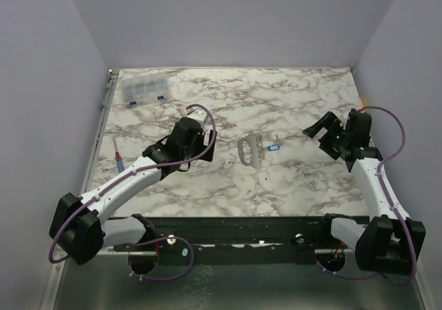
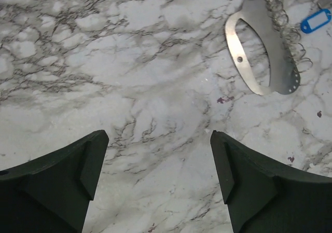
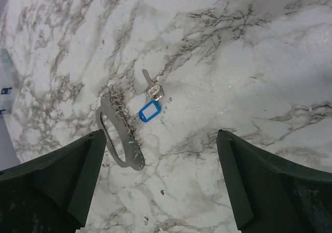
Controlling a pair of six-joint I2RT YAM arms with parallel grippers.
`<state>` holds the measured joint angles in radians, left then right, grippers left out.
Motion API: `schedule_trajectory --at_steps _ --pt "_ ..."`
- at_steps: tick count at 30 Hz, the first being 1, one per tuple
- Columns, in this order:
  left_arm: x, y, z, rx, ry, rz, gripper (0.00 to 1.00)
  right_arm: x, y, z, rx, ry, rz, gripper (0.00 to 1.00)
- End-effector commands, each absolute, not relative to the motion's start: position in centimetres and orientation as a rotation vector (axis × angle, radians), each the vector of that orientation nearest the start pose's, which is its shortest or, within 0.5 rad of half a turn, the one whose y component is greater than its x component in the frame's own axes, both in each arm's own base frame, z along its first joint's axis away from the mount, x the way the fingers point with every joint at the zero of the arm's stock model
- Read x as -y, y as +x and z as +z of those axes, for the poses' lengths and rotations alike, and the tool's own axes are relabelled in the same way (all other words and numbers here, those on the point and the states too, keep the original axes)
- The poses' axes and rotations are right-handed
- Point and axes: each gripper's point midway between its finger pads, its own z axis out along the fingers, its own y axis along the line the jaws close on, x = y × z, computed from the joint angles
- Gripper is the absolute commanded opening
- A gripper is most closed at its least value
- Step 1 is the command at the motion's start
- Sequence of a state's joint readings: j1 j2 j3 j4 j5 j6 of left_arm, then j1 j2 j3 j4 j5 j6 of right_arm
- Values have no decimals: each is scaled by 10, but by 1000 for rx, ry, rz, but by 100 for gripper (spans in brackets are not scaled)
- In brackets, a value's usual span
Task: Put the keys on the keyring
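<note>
the left gripper [image 2: 158, 183] hangs released, its jaws spread wide with only bare marble table [image 2: 129, 87] between them. the right gripper [image 3: 161, 186] is likewise wide open and empty, angled down toward the table's middle. out ahead of both, near the centre, lies the keyring [image 3: 151, 108], its loop too thin to trace apart from its blue tag [image 3: 149, 113]. the keys [image 3: 149, 82] lie with their heads touching it, just beside a flat slotted metal plate [image 3: 119, 139] strung with a tangle of thin rings [image 3: 119, 107]. the keys look light, stiff and slick, lying flat on a hard top, so i judge a pinch across the wider head is safest. the ring is probably springy wire, and the tag looks the easier handle. only the right wrist view shows the keys whole; the left wrist view barely catches them at its corner but shows the plate's small holes. the overhead view alone takes in the whole clear box [image 1: 143, 89] and the screwdriver [image 1: 119, 157], well apart at the left.
</note>
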<state>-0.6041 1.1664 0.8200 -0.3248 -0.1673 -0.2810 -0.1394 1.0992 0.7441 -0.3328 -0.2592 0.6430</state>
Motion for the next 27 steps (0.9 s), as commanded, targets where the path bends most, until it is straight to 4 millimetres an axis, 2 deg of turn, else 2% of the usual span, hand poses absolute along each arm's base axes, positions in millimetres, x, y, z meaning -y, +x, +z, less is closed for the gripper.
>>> schedule_trajectory --at_steps 1,6,9,11,18,23,27 --pt "203 282 145 -2205 477 -229 88 -21 298 131 -2254 741 438 100" --pt "220 268 116 -2276 582 -266 75 -45 294 115 -2317 675 462 95" --pt "239 252 114 -2233 675 -306 74 -61 297 113 -2337 636 516 95" --pt "250 239 111 -2174 742 -322 69 -67 300 114 -2328 605 537 95" --pt "267 230 122 -2064 697 -361 59 -86 305 127 -2215 387 663 94" --pt "305 233 133 -1901 702 -416 57 -105 296 131 -2161 292 804 94" --pt "332 232 127 -1753 833 -499 56 -104 292 137 -2130 270 799 95"
